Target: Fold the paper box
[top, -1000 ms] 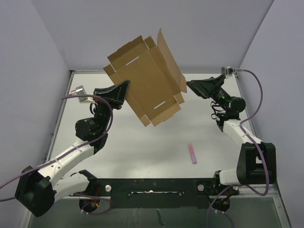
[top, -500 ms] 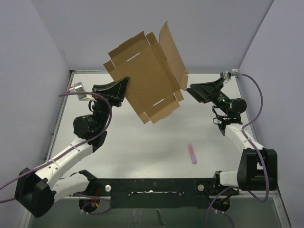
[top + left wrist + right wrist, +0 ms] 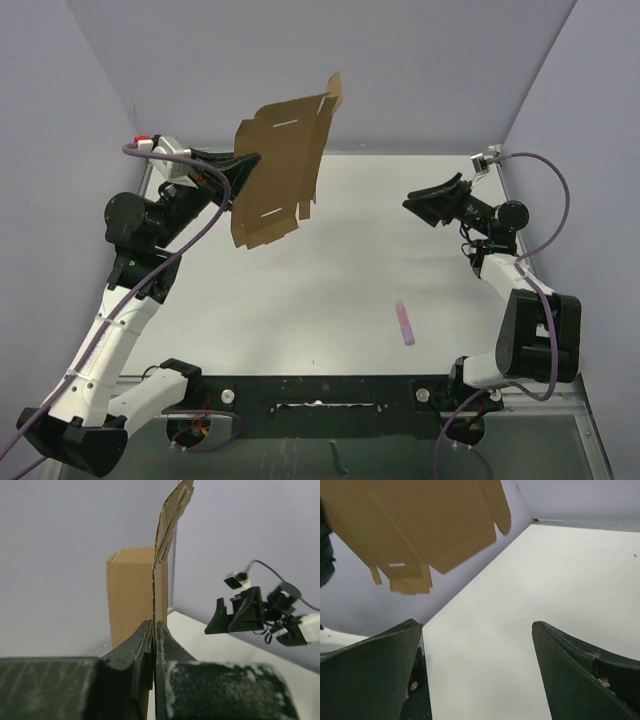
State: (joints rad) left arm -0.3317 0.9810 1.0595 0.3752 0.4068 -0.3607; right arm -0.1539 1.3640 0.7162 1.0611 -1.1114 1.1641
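The paper box (image 3: 278,172) hangs unfolded at the upper left of the top view, raised clear of the surface (image 3: 340,260). One edge is pinched between the clenched fingers of the left gripper (image 3: 246,162). The right gripper (image 3: 428,204) sits at centre right, fingers spread and empty, well apart from the sheet. The step in hand appears to be presenting the sheet for folding. The next move likely requires the right gripper to reach a free flap edge across the open room between them. The pink stick (image 3: 404,324) lies at lower centre, outside that path.
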